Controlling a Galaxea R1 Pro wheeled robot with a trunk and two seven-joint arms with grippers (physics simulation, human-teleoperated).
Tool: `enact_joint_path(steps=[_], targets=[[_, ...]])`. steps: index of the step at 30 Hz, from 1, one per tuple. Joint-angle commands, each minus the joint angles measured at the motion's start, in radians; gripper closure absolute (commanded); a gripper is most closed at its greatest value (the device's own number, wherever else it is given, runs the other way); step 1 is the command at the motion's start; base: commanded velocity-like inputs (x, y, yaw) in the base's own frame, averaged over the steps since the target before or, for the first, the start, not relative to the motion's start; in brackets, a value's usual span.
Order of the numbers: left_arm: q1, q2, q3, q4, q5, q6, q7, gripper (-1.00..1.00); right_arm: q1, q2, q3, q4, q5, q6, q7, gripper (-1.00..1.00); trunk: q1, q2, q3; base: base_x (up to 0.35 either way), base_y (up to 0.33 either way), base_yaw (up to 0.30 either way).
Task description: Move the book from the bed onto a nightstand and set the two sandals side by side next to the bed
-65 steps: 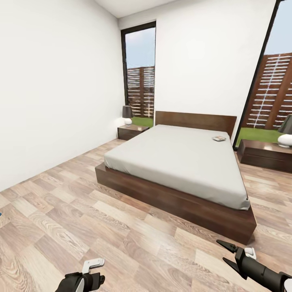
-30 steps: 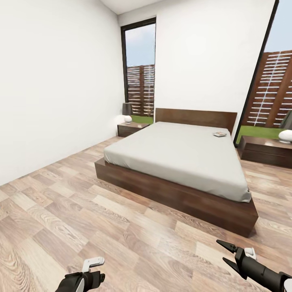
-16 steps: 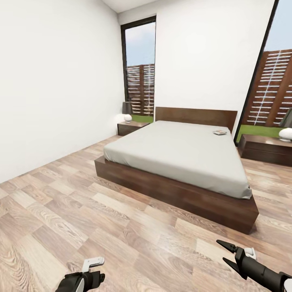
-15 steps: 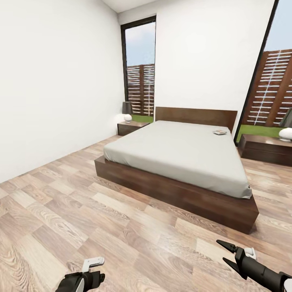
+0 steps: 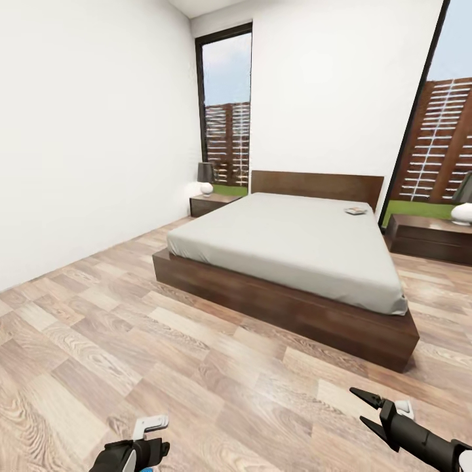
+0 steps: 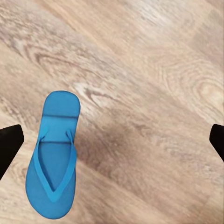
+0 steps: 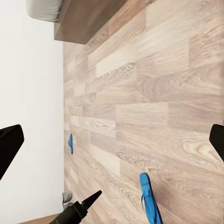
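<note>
Since the earlier frames the head view had shifted; the camera moved. The book lay near the bed's headboard corner. Left gripper, jaws wide, hovered over one sandal, apparently for pickup. Right gripper stood open, empty.

We note a matt wood-plank floor, a dark smooth wooden bed frame, and a smooth blue sandal.

- White walls meet a brown wood-plank floor.
- Two tall black-framed windows show a slatted fence and grass.
</note>
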Motion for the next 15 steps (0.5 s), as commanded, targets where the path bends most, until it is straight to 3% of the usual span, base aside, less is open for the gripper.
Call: enact_joint_path(steps=[1, 15], targets=[[0.0, -0.002, 0.005, -0.002, 0.0, 0.006, -0.004, -1.0, -0.001, 0.0, -0.002, 0.0, 0.002, 0.006, 0.004, -1.0, 0.0, -0.001, -0.005, 0.0, 0.0, 0.0], [0.0, -0.002, 0.005, -0.002, 0.0, 0.006, -0.004, -1.0, -0.001, 0.0, -0.002, 0.0, 0.002, 0.005, 0.004, -1.0, 0.007, -0.004, -0.059, 0.0, 0.0, 0.0]])
